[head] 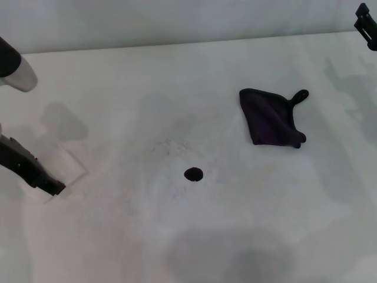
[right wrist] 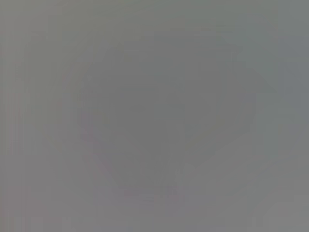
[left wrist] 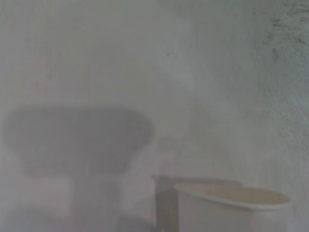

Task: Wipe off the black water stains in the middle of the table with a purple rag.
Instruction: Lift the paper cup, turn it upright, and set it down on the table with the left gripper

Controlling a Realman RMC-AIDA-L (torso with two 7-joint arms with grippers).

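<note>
Cloth of dark purple, a soft, light triangular rag, lies far right on the white tabletop, well apart from the glossy black blot; pinch its bunched middle. Either end effector's state: cannot tell.

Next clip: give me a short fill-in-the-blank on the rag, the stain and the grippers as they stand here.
1. The purple rag lies ____ of the black water stains, toward the robot's right.
2. The rag and the stain are ____, bare table between them.
3. The ____ gripper is beside a white cup; the right gripper sits at the far corner.

Missing: beyond; apart; left
</note>
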